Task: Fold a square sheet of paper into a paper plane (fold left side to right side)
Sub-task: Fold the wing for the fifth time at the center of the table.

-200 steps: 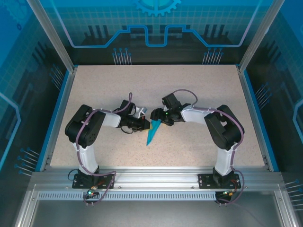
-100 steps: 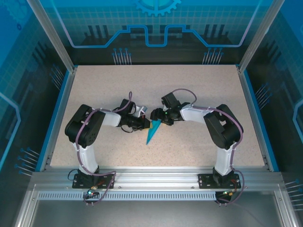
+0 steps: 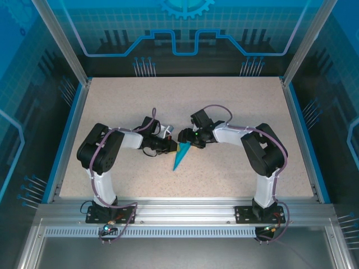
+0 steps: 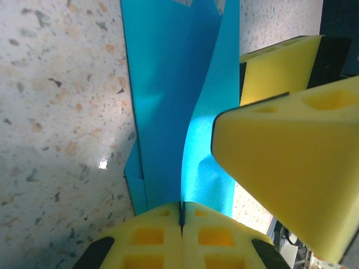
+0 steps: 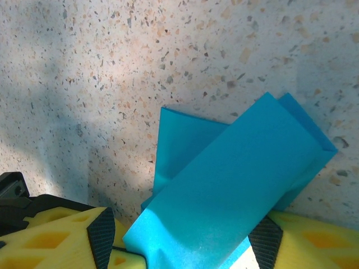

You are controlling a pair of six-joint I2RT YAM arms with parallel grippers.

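speckled table, paper plane tight in left gripper

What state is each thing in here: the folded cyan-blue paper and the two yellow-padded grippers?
cyan-blue paper dart: folded narrow and pointed, one flap lifted.
left gripper: shut on the paper.
right gripper: open, the lifted flap between its fingers.

— Are you reading any words, numbers or brand marks anywhere?
— No, nothing legible is showing. The translucent blue backdrop panel is carrying only a gear and circuit-line pattern, no letters.
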